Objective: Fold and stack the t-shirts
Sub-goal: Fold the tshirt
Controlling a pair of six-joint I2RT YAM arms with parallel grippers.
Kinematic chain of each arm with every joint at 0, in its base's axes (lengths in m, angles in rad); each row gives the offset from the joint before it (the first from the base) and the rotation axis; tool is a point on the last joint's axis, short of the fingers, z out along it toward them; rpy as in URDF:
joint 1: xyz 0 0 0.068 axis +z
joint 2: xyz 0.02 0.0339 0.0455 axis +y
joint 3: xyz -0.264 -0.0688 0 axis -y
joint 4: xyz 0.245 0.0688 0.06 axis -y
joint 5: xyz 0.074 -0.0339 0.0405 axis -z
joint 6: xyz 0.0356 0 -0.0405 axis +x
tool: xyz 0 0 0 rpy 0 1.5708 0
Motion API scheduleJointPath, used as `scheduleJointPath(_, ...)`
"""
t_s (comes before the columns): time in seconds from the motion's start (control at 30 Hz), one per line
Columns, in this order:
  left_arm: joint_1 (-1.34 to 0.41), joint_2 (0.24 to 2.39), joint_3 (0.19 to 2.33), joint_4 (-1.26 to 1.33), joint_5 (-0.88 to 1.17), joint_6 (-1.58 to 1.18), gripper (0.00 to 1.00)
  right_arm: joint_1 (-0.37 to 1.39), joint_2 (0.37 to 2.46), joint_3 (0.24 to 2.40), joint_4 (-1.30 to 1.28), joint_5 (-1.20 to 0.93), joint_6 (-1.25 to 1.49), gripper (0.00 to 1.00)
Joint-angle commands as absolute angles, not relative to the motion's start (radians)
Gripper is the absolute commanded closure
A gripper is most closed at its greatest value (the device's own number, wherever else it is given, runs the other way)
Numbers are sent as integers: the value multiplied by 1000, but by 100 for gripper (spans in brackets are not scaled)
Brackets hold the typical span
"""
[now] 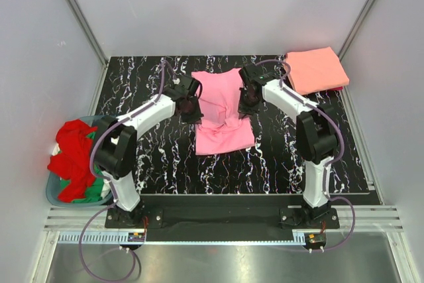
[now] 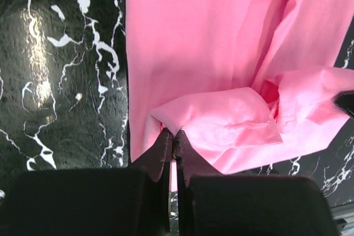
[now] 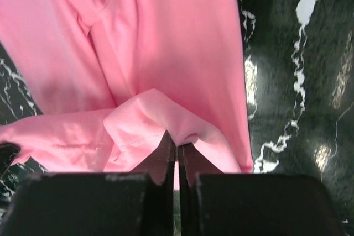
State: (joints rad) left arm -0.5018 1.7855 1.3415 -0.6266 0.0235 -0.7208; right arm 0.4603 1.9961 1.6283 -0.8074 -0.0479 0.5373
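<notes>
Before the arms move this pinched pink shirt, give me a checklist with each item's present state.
1. Hold of left gripper on the pink t-shirt: shut on a raised fold, ok.
2. Hold of right gripper on the opposite side: shut on a fold, ok.
3. How many layers each pinch holds: cannot tell.
4. Near part of the shirt lying spread on the table: ok.
5. The salmon-orange t-shirt apart from it, at the far right corner: ok.

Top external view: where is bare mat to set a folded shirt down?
Free: mat's far-left corner; near strip between pink shirt and arm bases; right side nearer than salmon-orange shirt. Crowded: centre, left tool and right tool grip there.
</notes>
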Motion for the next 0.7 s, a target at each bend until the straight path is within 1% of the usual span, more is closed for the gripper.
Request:
scheduleJointPath(0.0, -476, 1827, 1411, -598, 55, -690, 99, 436, 2049, 1706, -807, -71, 509, 100)
scheduleJointPath(0.03, -462, 1856, 1428, -609, 57, -686, 94, 433, 2078, 1730, -808, -80, 506, 100)
scheduleJointPath(0.07, -456, 1871, 1440, -614, 60, -686, 85, 428, 2095, 1749, -819, -77, 503, 100)
scheduleJointPath(0.13, -433, 1908, 1480, -638, 72, -672, 66, 413, 2137, 1801, -848, -78, 499, 67)
scheduleJointPath(0.17, -407, 1942, 1530, -667, 77, -667, 51, 405, 2175, 1862, -874, -83, 494, 54)
scheduleJointPath(0.2, -396, 1954, 1561, -686, 83, -654, 48, 397, 2198, 1899, -894, -83, 488, 37)
scheduleJointPath(0.23, -387, 1966, 1631, -708, 69, -644, 46, 381, 2215, 1940, -916, -84, 473, 34)
scheduleJointPath(0.27, -377, 1971, 1666, -760, 57, -625, 40, 374, 2235, 2004, -951, -86, 466, 32)
scheduleJointPath(0.3, -376, 1965, 1692, -778, 46, -611, 37, 368, 2238, 2031, -969, -83, 460, 29)
scheduleJointPath(0.33, -376, 1953, 1710, -788, 17, -598, 36, 361, 2229, 2045, -980, -69, 460, 28)
scheduleJointPath(0.4, -380, 1882, 1698, -784, 3, -571, 35, 360, 2162, 2005, -967, -60, 472, 28)
scheduleJointPath(0.43, -383, 1849, 1634, -766, 3, -562, 35, 360, 2131, 1970, -950, -63, 480, 28)
scheduleJointPath(0.47, -391, 1780, 1594, -726, 3, -552, 35, 364, 2065, 1885, -909, -69, 489, 28)
scheduleJointPath(0.5, -396, 1748, 1550, -706, 3, -549, 39, 365, 2033, 1835, -885, -81, 497, 28)
scheduleJointPath(0.53, -411, 1686, 1455, -678, 3, -543, 42, 377, 1999, 1731, -861, -104, 517, 32)
scheduleJointPath(0.57, -420, 1662, 1412, -631, 11, -538, 44, 385, 1941, 1683, -807, -116, 525, 35)
scheduleJointPath(0.6, -431, 1639, 1369, -614, 8, -541, 50, 399, 1913, 1637, -784, -123, 538, 38)
scheduleJointPath(0.63, -458, 1603, 1294, -576, 11, -541, 53, 417, 1892, 1562, -767, -121, 546, 45)
scheduleJointPath(0.67, -474, 1589, 1257, -556, 17, -545, 55, 449, 1860, 1530, -737, -120, 551, 49)
